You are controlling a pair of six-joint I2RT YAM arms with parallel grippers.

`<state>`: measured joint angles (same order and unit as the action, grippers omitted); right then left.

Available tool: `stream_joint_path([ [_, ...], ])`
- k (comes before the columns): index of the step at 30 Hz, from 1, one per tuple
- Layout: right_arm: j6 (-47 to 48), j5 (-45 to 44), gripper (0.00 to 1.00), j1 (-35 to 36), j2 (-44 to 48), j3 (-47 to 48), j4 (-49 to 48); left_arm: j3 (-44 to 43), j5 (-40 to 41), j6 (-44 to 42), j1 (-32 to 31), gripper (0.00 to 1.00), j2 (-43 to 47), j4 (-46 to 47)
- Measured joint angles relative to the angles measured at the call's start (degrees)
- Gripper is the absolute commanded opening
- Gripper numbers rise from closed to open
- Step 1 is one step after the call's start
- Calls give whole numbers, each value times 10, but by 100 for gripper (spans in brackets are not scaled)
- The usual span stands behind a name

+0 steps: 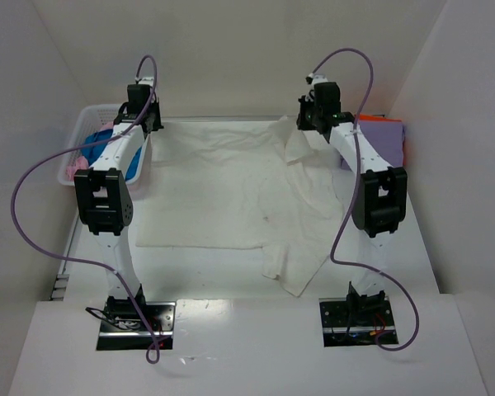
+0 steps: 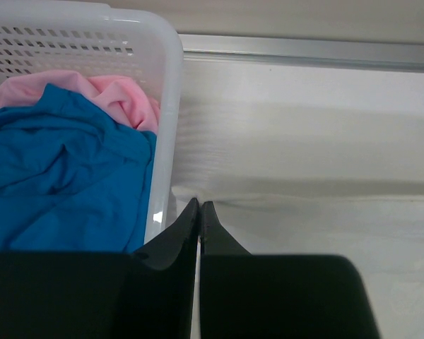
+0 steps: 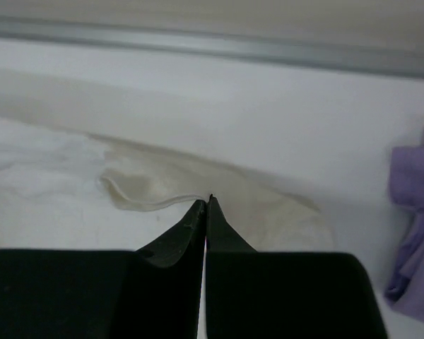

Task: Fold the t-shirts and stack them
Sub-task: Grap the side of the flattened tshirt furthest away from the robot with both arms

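Cream shirt spread flat on table. L gripper + R gripper both pressed together at far hem corners (cloth caught? can't tell). Lift evenly, keep hem taut, fold twd near edge.

The left arm is reaching from the table's near edge toward its far-left corner, and the right arm is stretching toward the far-right corner. The left gripper and right gripper are pointing low, jaws pressing fully together
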<state>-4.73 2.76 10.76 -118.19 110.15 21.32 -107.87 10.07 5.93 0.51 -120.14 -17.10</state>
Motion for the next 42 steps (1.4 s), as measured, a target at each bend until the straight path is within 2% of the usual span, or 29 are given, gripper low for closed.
stream_joint_path([
  [3, -25, 51, 0, 5, 25, -121, -32, 5, 0, 0, 1, 0, 0, 0],
  [6, -38, 78, 2, 19, 30, -177, -45, 11, 0, 0, 1, 0, 0, 0],
  [7, -44, 89, 19, 30, 32, -199, -48, 12, 0, 0, 1, 0, 0, 0],
  [8, -46, 105, 28, 55, 35, -225, -51, 14, 0, 0, 1, 0, 0, -1],
  [9, -50, 107, 32, 59, 35, -227, -51, 14, 0, 0, 1, 0, 0, 0],
  [10, -52, 118, 53, 77, 35, -234, -53, 14, 0, 0, 1, 0, 0, 0],
  [11, -56, 121, 64, 83, 36, -235, -53, 14, -1, 0, 1, 0, 0, 0],
  [12, -53, 122, 80, 89, 40, -236, -55, 14, -1, 0, 1, 0, 0, 0],
  [15, -60, 112, 87, 90, 65, -253, -59, 15, -5, 0, 1, 0, 0, 1],
  [20, -60, 65, 87, 81, 130, -295, -64, 19, -13, 0, 1, 0, 0, 4],
  [23, -71, 49, 81, 72, 144, -311, -77, 20, -14, 0, 2, 0, 0, 5],
  [26, -92, 43, 71, 57, 143, -342, -84, 22, -15, 0, 2, 0, 0, 5],
  [32, -112, 48, 70, 35, 110, -350, -84, 24, -19, 0, 2, 0, 0, 7],
  [42, -129, 70, 67, 35, 75, -352, -93, 24, -22, 0, 2, 0, 0, 8],
])
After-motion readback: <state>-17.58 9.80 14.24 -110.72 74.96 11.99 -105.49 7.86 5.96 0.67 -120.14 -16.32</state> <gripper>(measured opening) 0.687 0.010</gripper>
